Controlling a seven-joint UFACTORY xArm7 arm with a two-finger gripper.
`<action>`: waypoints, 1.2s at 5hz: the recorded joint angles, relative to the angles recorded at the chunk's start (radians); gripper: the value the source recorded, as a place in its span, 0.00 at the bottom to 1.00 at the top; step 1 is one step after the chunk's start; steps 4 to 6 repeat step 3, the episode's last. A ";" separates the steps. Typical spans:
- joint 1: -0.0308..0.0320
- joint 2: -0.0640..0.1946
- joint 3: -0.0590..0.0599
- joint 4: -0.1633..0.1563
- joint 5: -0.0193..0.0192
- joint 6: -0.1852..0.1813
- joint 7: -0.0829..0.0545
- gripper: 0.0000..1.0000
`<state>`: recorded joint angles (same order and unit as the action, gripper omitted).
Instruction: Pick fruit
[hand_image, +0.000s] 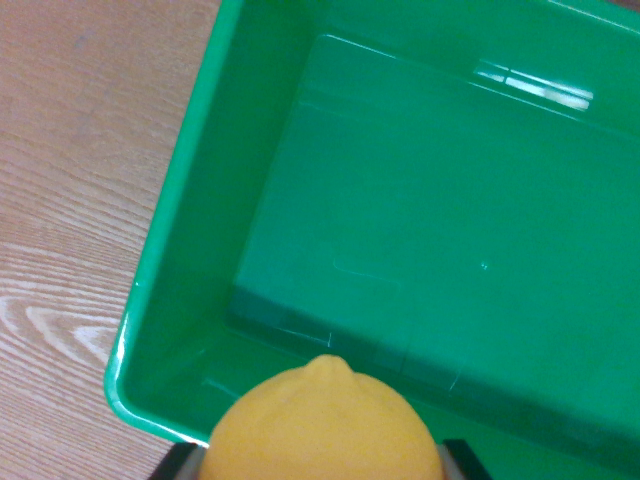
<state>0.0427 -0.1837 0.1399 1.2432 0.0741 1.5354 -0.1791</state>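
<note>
Between the two dark fingers (176, 462) I hold the lemon (325, 425), clamped across its middle, nub end forward, above the green bin's (165, 250) near corner. I judge it light, firm, waxy-skinned; a mid-body grip seems safest against slipping.

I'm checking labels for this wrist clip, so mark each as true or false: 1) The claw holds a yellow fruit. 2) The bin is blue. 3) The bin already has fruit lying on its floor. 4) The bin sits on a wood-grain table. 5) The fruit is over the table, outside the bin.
1) True: a yellow lemon sits between the claw's dark fingers at the bottom edge.
2) False: the bin is green.
3) False: the visible part of its floor is bare, showing only a glare streak.
4) True: the wood-grain table shows at the wrist view's left.
5) False: the lemon appears over the bin's near corner, by the rim.
</note>
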 joint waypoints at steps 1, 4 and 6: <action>-0.0002 -0.003 0.000 0.005 0.0003 0.008 0.000 1.00; -0.0002 -0.004 0.000 0.006 0.0004 0.010 0.000 1.00; -0.0002 -0.004 0.000 0.006 0.0004 0.010 0.000 1.00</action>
